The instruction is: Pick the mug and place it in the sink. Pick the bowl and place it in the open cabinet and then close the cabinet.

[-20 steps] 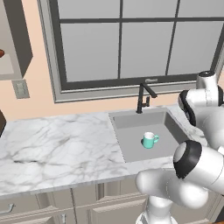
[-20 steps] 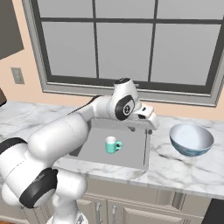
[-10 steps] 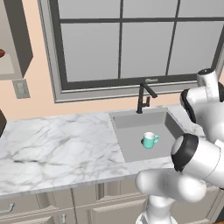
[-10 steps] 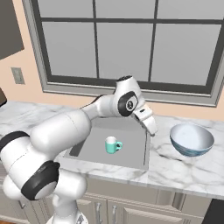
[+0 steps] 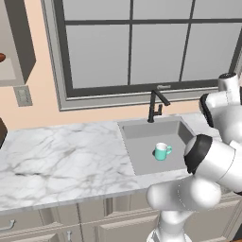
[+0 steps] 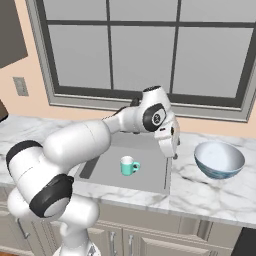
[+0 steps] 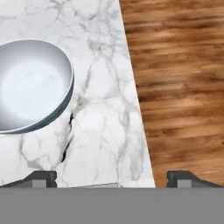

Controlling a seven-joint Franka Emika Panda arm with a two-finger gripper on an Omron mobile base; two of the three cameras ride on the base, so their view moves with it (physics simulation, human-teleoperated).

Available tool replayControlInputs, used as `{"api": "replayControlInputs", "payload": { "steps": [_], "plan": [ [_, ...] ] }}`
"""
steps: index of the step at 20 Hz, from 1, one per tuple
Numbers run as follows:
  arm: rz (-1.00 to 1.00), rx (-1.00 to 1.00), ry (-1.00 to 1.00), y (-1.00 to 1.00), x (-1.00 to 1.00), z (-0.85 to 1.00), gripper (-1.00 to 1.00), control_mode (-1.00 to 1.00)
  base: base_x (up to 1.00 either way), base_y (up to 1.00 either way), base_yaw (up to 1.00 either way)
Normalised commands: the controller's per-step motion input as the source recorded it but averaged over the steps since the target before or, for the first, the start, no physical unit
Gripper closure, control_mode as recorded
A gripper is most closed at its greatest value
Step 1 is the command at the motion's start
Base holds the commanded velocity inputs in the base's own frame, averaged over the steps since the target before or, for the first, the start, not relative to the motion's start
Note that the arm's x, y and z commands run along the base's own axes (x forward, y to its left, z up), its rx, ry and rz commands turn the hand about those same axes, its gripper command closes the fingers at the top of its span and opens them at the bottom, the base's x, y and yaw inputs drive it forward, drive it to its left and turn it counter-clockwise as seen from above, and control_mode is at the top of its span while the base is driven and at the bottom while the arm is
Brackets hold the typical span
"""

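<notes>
Table point(image 6: 200, 192) of white marble carries everything we care about, with the sink point(image 6: 145, 172) as our landmark. Over the last second our arm has swung from above the sink toward its right rim, so the hand point(image 6: 170, 148) now hangs over that edge; we judge the mug step finished and the bowl step begun. The cabinet point(image 5: 16, 45) hangs high on the wall, well left of the sink, its door open. The bowl point(image 6: 219, 159) sits upright on the table just right of the sink, near the hand but not under it: in the hand view the bowl point(image 7: 30, 85) lies up and to the left. The mug point(image 6: 129, 165) stands inside the sink. Our fingers point(image 7: 41, 178) are spread wide, holding nothing.
</notes>
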Motion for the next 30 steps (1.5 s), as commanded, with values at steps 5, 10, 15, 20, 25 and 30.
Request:
{"api": "replayControlInputs", "payload": {
  "steps": [5,10,15,20,25,30],
  "plan": [
    [-0.51,0.0,-0.37,-0.17,0.0,0.0,-1.0,-1.0,0.0,0.0,0.0],
    [-0.5,0.0,-0.35,-0.09,0.0,-0.08,-1.0,-1.0,0.0,0.0,0.0],
    [-0.38,0.0,-0.21,-0.02,0.11,-0.14,-1.0,-1.0,0.0,0.0,0.0],
    [-0.02,-0.01,-0.04,-0.06,0.21,-0.03,-1.0,-1.0,0.0,0.0,0.0],
    [0.05,0.0,0.0,-0.23,0.19,-0.1,-1.0,-1.0,0.0,0.0,0.0],
    [0.0,0.0,0.04,-0.22,0.14,-0.19,-1.0,-1.0,0.0,0.0,0.0]
  ]
}}
